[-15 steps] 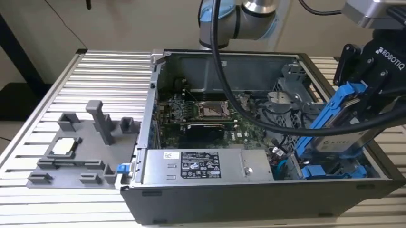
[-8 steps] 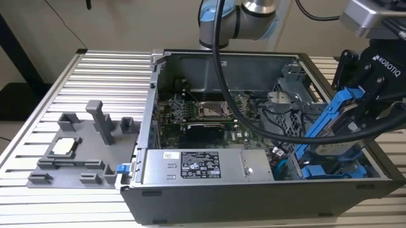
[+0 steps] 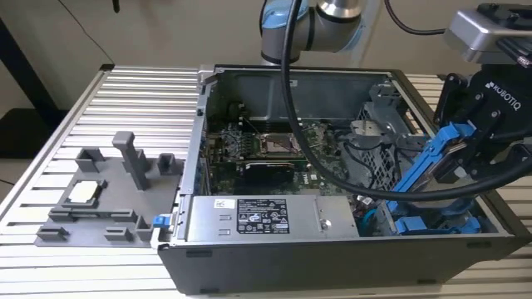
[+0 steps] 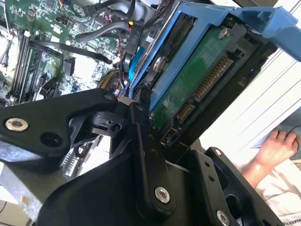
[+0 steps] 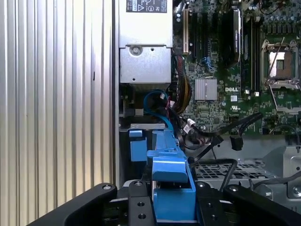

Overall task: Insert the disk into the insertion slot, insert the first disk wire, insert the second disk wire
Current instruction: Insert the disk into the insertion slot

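Note:
The disk, in its bright blue carrier bracket, hangs tilted over the computer case's corner on the exterior view's right, with my gripper shut on it. In the second wrist view the disk's green circuit-board underside and connector pins face the camera, and the black fingers clamp its edge. The first wrist view has the blue carrier between the fingers, above the insertion slot's perforated grey wall and blue latch tab. Below the disk stands the insertion slot. Loose black cables with plugs lie beside the bay.
A grey power-supply box fills the case's front. The processor socket sits mid-board. A grey fixture plate with posts rests on the slatted table at the exterior view's left. A person's hand rests outside the case.

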